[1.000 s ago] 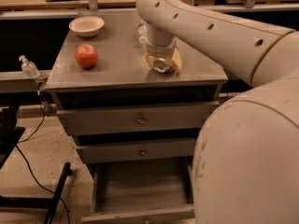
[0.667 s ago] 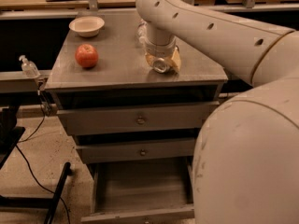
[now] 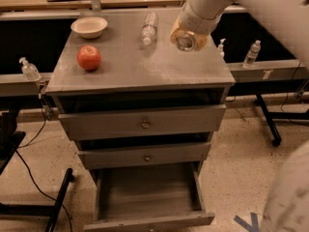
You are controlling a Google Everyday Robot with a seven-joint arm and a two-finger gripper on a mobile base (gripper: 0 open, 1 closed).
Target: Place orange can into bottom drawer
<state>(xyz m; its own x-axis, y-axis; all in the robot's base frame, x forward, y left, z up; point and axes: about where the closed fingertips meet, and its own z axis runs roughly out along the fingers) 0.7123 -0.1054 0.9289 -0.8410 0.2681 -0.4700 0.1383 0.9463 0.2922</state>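
Up over the back right of the grey metal desk (image 3: 130, 69), the pincer (image 3: 189, 36) squeezes one orange can (image 3: 186, 43). The can's round shiny end points at the camera. One red apple (image 3: 89, 57), one white bowl (image 3: 89, 26) and one clear bottle (image 3: 149, 27) sit on the desk. Of three drawers, only the bottom drawer (image 3: 145, 192) is open.

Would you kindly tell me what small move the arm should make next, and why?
Probably carry the orange can forward, past the front edge of the cabinet top, before lowering it. The claw grips the can over the right side of that top, while the bottom drawer stands pulled out, low at the cabinet's front, so the top lies between can and drawer.
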